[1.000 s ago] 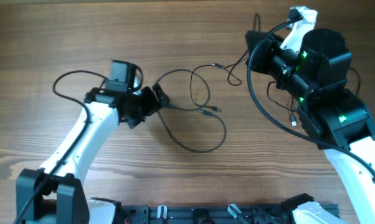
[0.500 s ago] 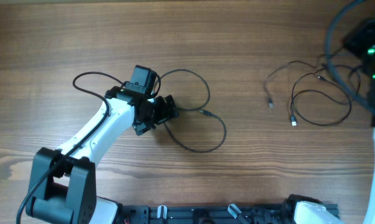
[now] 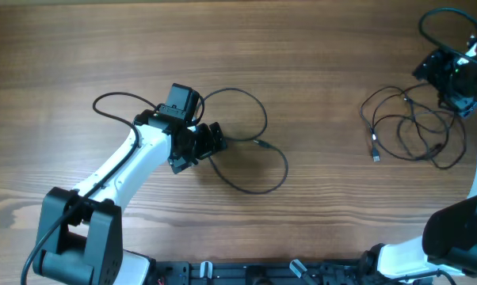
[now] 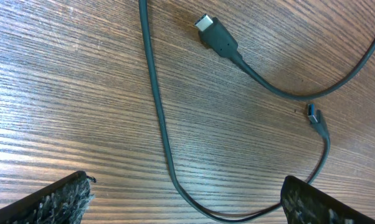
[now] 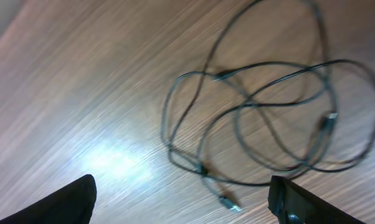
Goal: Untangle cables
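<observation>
One thin black cable (image 3: 275, 162) lies in a loose loop at table centre, its plug (image 3: 262, 144) pointing left. My left gripper (image 3: 211, 141) hovers open at the loop's left end. In the left wrist view the cable (image 4: 159, 118) curves across the wood between my fingers (image 4: 56, 199), touching neither, with a silver-tipped plug (image 4: 215, 34) and a smaller plug (image 4: 315, 115) ahead. A second cable (image 3: 413, 131) lies in tangled loops at the right, one plug (image 3: 375, 154) sticking out. My right gripper (image 3: 443, 73) is open above it. The loops (image 5: 268, 106) rest free on the table.
The left arm's own thicker black cable (image 3: 112, 99) arcs out to the left of its wrist. A black rail (image 3: 286, 273) runs along the table's front edge. The right arm's base (image 3: 460, 237) stands at the front right corner.
My right arm has swung from table centre to the far right, carrying one cable away from the other. Its jaws have opened and the cable now lies loose there. My left arm moved slightly right, then stayed.
</observation>
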You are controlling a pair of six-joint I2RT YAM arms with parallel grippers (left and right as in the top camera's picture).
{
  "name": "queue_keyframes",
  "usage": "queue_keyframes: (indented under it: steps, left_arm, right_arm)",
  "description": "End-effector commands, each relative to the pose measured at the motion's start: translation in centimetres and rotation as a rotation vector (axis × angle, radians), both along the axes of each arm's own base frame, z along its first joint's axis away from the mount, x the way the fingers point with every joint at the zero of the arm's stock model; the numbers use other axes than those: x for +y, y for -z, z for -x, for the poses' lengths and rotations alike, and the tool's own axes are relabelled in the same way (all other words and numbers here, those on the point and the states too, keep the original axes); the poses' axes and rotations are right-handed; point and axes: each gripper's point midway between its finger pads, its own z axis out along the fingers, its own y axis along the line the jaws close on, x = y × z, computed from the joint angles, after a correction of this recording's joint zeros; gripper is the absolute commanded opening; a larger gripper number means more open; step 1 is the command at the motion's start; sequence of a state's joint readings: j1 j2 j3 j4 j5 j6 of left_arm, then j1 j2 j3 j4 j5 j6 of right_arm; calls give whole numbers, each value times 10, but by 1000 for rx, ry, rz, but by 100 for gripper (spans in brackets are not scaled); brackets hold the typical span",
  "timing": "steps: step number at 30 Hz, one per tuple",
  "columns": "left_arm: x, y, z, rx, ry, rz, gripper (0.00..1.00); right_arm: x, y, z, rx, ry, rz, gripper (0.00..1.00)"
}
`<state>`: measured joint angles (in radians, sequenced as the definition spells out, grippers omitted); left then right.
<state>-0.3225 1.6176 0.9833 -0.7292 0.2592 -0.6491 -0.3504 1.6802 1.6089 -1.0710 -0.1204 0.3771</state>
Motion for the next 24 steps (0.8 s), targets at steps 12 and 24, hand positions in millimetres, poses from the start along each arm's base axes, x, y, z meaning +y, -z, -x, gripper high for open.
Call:
queue_keyframes:
  steps: [12,24]
  left_arm:
    - [106,12,8,129,-275,-166,100]
    - [199,13,42,263,-541,-293,100]
  right_arm:
    - [231,39,36,134,-867,-147,90]
    - [425,134,86,143,-1385,-56,83]
